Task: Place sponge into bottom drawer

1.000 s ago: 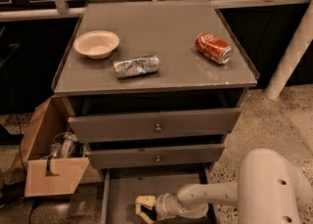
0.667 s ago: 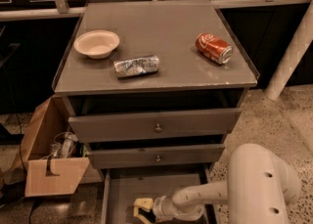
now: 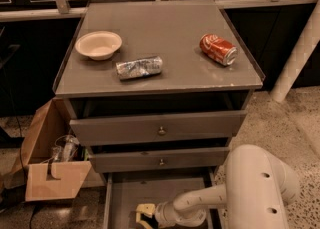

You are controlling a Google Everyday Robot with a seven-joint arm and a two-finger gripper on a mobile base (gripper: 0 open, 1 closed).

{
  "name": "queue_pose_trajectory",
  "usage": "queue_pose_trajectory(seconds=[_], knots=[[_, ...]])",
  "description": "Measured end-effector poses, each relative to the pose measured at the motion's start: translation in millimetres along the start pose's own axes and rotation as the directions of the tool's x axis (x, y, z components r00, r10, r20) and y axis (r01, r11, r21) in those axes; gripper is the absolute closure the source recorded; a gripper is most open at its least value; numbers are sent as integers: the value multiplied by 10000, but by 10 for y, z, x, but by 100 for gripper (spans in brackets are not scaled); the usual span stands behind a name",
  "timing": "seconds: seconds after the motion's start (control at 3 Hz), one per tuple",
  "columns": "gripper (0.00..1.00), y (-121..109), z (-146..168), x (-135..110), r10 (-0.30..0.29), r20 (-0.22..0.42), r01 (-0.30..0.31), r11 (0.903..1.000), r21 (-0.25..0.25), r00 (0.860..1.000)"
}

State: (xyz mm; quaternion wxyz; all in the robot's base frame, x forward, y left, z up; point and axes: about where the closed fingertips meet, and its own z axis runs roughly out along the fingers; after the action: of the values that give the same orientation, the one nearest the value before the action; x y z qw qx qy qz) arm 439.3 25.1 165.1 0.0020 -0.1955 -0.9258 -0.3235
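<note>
Bottom drawer (image 3: 121, 194), the wide shallow grey tray under the two knobbed grey drawers, is pulled out. White arm (image 3: 200, 202) reaches in from the right, with the gripper (image 3: 149, 219) low over the drawer floor near the front. Sponge (image 3: 145, 209), a small block with its pale yellow foam showing, sits right at the gripper tip, inside the drawer. Can't tell if it's clamped or released. On the cabinet top (image 3: 165, 23): beige bowl (image 3: 98, 44), silver drink can on its side, red soda can (image 3: 218, 49) on its side.

Office-like indoor corner: grey drawer cabinet (image 3: 165, 33), speckled floor (image 3: 282, 123), end effector (image 3: 145, 217) in bottom drawer (image 3: 125, 193).
</note>
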Motion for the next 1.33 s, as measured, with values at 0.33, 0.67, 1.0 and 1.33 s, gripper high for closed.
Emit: queue_pose_trajectory(seconds=[0.33, 0.67, 1.0, 1.33], knots=[[100, 81, -166, -56, -29, 399, 35, 9999, -167, 9992], [100, 118, -325, -85, -157, 763, 175, 9996, -223, 9970], [100, 118, -325, -85, -157, 763, 175, 9996, -223, 9970], [100, 39, -234, -76, -226, 1026, 199, 9994, 272, 9945]])
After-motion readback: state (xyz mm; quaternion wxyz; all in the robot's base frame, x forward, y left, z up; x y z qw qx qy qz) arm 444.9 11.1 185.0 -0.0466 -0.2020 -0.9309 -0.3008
